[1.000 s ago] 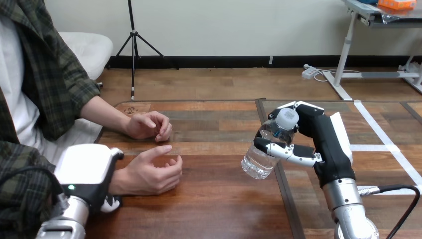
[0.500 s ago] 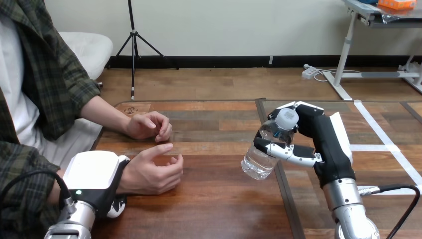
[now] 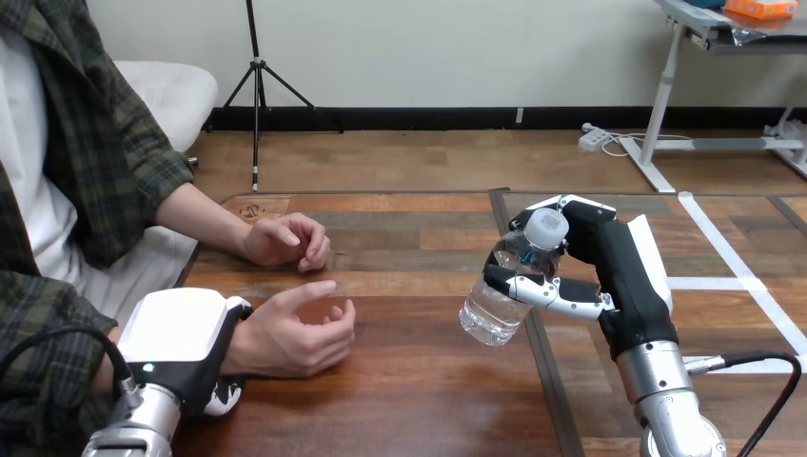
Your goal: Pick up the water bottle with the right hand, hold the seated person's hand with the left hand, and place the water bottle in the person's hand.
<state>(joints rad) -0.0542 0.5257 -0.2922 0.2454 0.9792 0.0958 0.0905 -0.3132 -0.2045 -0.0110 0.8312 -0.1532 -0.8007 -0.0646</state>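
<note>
gripped the water bottle (image 3: 497, 300) in the right hand (image 3: 619, 271), wrapped round neck and body, cap up, base tilted out beyond the thumb and clear of the table (image 3: 419, 390). clasped the person's wrist (image 3: 244, 345) with the left hand (image 3: 181, 328), with the person's hand (image 3: 300, 333) loosely curled on the table just ahead of it, well apart from the bottle.

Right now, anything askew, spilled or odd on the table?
Only the water bottle: it hangs tilted in the right hand, cap up, base lower toward the view's left, off the table. The cap is on and no spill is visible. Nothing else stands out.
</note>
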